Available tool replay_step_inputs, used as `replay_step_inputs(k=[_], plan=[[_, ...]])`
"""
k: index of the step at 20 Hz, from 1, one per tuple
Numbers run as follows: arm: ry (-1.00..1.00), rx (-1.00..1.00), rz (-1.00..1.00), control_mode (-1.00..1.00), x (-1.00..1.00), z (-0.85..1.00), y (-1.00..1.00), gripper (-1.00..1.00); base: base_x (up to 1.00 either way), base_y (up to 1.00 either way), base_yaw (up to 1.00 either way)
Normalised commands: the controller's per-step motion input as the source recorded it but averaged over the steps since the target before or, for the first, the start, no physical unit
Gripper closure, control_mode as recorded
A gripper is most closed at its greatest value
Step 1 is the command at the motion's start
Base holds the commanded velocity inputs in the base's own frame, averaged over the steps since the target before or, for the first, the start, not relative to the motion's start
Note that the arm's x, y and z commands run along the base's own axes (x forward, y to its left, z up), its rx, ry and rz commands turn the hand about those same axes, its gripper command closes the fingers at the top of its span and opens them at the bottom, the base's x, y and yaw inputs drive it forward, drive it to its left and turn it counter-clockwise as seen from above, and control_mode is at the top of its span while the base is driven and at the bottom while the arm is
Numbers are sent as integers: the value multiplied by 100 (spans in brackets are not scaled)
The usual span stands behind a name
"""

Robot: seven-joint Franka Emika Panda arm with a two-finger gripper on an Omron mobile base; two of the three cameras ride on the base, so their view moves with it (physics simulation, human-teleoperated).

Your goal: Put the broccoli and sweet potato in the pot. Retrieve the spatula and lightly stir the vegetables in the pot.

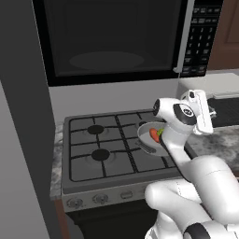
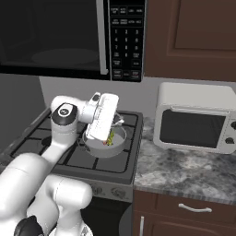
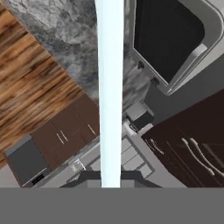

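The grey pot sits on the stove's front right burner. Inside it lie the orange-red sweet potato and the yellow-green broccoli, side by side; in the right base view the vegetables peek out below my hand. My gripper hovers above the pot's right side, pointing right, shut on the spatula. In the hand view the spatula is a long pale blue-white bar running straight away from the fingers.
The gas stove has two free burners to the left of the pot. A microwave hangs above it. A white toaster oven stands on the granite counter to the right. A dark cabinet is overhead.
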Motion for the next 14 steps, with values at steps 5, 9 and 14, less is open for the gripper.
replay_step_inputs(k=[5,9,14], plan=[[0,-3,0,-100,40,0,11,100,0,0,0],[0,-4,0,-100,0,-8,3,100,0,0,0],[2,-9,0,-100,0,-36,4,100,0,0,0]])
